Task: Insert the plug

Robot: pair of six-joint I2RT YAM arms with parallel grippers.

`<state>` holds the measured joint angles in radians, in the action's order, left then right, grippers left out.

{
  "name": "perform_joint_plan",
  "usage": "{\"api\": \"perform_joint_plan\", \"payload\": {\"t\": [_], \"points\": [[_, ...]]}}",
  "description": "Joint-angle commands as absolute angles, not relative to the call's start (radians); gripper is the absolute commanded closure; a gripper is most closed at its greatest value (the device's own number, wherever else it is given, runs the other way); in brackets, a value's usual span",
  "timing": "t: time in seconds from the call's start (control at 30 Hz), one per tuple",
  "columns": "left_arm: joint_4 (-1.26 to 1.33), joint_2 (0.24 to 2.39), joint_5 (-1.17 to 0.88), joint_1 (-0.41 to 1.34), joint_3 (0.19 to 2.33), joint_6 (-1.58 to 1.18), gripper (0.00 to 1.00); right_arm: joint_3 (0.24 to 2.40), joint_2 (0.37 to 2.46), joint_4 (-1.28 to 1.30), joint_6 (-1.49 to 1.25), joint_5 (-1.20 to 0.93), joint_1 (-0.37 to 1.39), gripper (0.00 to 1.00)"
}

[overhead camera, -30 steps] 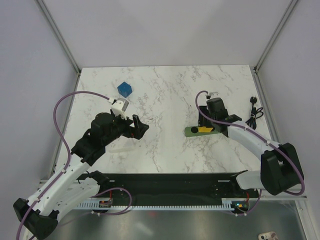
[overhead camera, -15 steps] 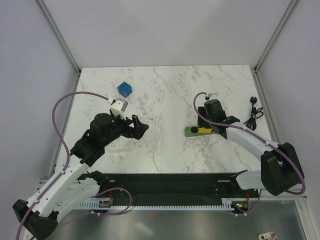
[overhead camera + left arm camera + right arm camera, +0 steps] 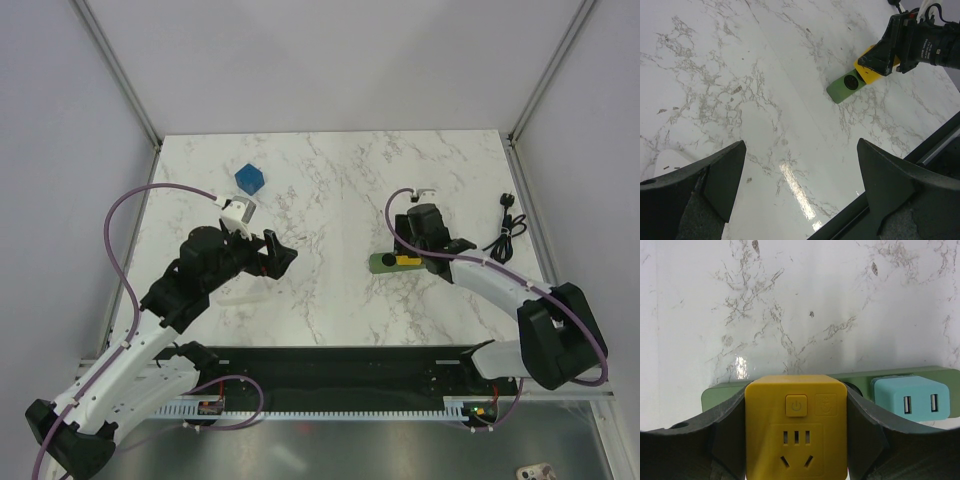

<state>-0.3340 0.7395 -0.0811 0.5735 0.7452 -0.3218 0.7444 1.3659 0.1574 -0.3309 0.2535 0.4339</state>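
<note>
On the table (image 3: 330, 180), the left gripper (image 3: 287, 247) stood well apart from the dark green socket strip (image 3: 382, 263), its jaws spread wide and empty. The right gripper (image 3: 796, 410) was directly over the strip, jaws clamped on the yellow plug (image 3: 796, 450). The plug stood at the strip's mid-length, just beside a light blue adapter (image 3: 911, 398) on the same strip; full seating could not be confirmed.
</note>
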Motion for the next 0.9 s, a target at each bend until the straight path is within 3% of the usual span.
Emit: {"api": "perform_joint_plan", "payload": {"t": [0.0, 0.3, 0.67, 0.87], "points": [[-0.291, 0.735, -0.084, 0.571, 0.744, -0.291, 0.00, 0.657, 1.367, 0.183, -0.443, 0.285, 0.456, 1.00], [-0.275, 0.738, -0.107, 0.571, 0.750, -0.302, 0.00, 0.569, 1.296, 0.121, -0.555, 0.410, 0.574, 1.00], [-0.276, 0.709, -0.101, 0.569, 0.742, -0.302, 0.00, 0.617, 1.440, 0.085, -0.643, 0.469, 0.640, 1.00], [-0.273, 0.721, -0.109, 0.571, 0.747, -0.302, 0.00, 0.536, 1.450, -0.019, -0.713, 0.532, 0.690, 1.00]]}}
